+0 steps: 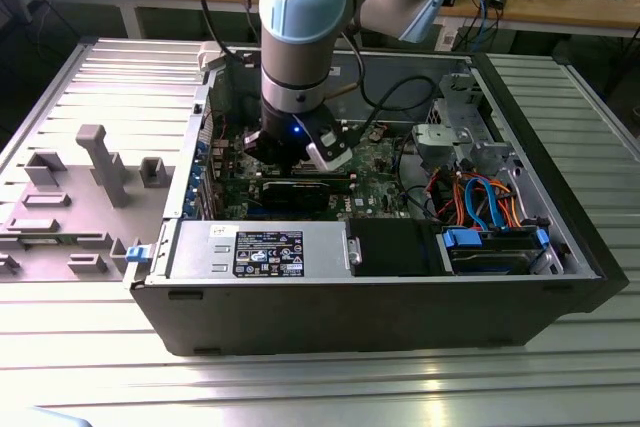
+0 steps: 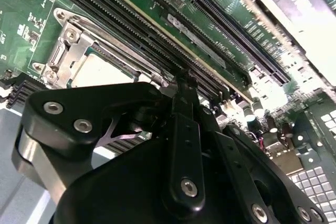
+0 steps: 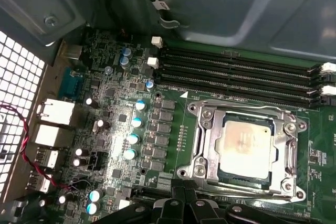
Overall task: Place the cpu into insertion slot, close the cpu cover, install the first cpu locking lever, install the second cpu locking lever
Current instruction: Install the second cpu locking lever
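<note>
- The computer case (image 1: 400,297) lies open on the slatted table (image 1: 90,347), with the arm reaching down into it.
- The gripper (image 1: 300,152) hangs over the motherboard (image 1: 375,162), inside the case.
- A drive cage (image 1: 495,247) sits toward the exterior view's right, the power supply (image 1: 260,250) along the near wall.
- In the first wrist view the cpu (image 3: 247,148) lies in the insertion slot (image 3: 207,145), the cpu cover (image 3: 286,153) down around it.
- Memory slots (image 3: 236,74) run just beside the socket.
</note>
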### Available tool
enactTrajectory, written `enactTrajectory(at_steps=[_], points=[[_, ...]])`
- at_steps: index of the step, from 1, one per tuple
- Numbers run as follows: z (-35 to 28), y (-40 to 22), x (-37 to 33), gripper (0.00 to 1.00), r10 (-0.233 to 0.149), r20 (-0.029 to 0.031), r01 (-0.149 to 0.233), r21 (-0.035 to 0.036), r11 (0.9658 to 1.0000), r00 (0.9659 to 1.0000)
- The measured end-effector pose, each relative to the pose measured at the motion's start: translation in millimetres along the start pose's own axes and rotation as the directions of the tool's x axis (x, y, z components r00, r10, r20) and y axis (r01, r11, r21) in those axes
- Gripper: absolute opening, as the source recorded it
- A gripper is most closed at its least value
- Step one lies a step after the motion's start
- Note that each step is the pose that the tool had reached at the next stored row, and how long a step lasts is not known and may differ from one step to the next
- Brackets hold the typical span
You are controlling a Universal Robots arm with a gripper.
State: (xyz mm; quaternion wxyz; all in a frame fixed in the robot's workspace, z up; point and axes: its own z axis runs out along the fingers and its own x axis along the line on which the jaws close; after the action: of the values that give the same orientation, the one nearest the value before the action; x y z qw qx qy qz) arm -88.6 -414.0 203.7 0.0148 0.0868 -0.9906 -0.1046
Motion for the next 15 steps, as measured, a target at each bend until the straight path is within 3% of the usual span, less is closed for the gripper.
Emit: enactTrajectory(at_steps=[8, 13, 15], points=[[5.5, 0.7, -0.4, 0.11, -0.001, 0.0032, 0.001, -0.0206, 0.9998, 1.0], [11.0, 0.6, -0.6, 0.11, -0.001, 0.0045, 0.001, -0.0274, 0.9996, 1.0], [8.5, 1.5, -0.6, 0.11, -0.002, 0.0086, 0.002, -0.0275, 0.9996, 1.0]])
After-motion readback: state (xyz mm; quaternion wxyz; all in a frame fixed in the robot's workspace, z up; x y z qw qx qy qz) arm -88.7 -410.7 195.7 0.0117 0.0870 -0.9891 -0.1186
